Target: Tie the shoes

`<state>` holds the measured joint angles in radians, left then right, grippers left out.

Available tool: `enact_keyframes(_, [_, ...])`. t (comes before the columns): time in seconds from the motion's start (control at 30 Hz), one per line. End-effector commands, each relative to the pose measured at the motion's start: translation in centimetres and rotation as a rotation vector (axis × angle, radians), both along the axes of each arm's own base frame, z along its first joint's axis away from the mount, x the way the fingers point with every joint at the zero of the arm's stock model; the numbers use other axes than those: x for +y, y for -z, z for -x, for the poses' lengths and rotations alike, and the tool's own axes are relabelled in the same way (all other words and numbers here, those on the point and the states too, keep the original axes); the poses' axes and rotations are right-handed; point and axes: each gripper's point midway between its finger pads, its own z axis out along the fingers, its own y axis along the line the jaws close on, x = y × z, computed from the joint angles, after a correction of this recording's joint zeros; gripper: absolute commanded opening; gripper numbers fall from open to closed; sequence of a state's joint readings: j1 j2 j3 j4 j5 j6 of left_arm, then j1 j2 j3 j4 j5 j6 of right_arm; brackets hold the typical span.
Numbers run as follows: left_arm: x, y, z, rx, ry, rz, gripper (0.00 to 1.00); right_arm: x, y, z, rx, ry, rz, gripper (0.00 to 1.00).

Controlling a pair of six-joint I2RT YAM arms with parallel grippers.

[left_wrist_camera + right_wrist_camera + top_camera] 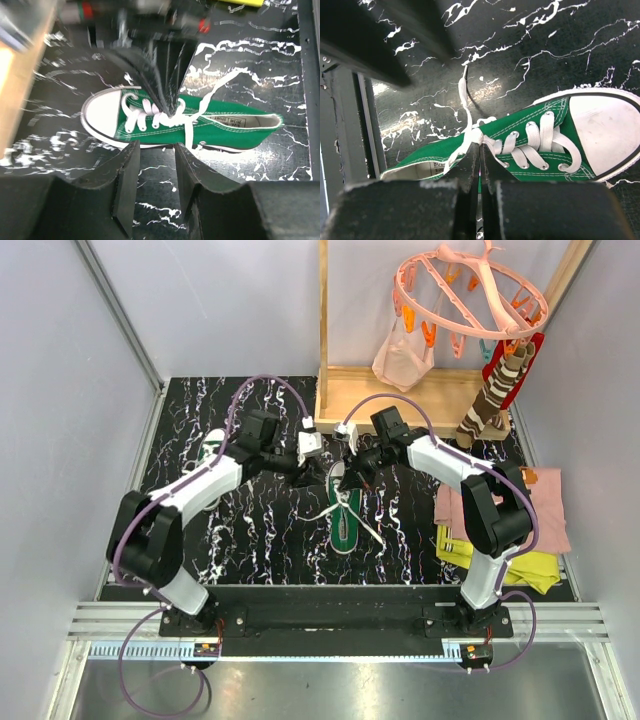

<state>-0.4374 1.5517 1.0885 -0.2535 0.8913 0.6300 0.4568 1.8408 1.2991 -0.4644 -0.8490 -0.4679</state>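
One green sneaker [345,518] lies in the middle of the black marbled table, toe towards the back, its white laces [368,528] loose. The other green sneaker [212,450] lies at the far left, partly hidden by my left arm. My right gripper [350,476] is shut on the lace at the top eyelets; the right wrist view shows its fingertips [480,149] pinching the lace crossing [476,134] on the shoe [535,125]. My left gripper [300,468] is open and empty beside the shoe; in the left wrist view its fingers [131,155] stand apart just short of the sole [150,145].
A wooden rack [400,390] stands at the back. A pink peg hanger [470,290] and a striped sock [495,400] hang over it. Folded pink [548,500] and yellow [500,562] cloths lie at the right edge.
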Motion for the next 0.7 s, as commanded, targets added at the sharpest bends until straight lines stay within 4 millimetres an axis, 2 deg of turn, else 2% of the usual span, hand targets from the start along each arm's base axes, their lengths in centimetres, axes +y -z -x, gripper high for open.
enact_keyframes(0.0, [-1.3,-0.6,-1.2,0.014,0.026,0.028,0.39,0.6,-3.5,-0.5,-0.089,-0.027,-0.075,0.00])
enact_keyframes(0.2, [-2.3,0.4,-2.0,0.079,0.056,0.042,0.43,0.8,-3.9,-0.6,-0.087,-0.023,-0.083,0.00])
enact_keyframes(0.53, [-2.6,1.4,0.1,0.165,0.132,0.054,0.50,1.1,-4.4,-0.7,-0.088,-0.016,-0.088,0.00])
enact_keyframes(0.67, [-2.9,1.5,0.2,0.171,0.136,0.051,0.51,1.2,-4.6,-0.7,-0.090,-0.019,-0.092,0.00])
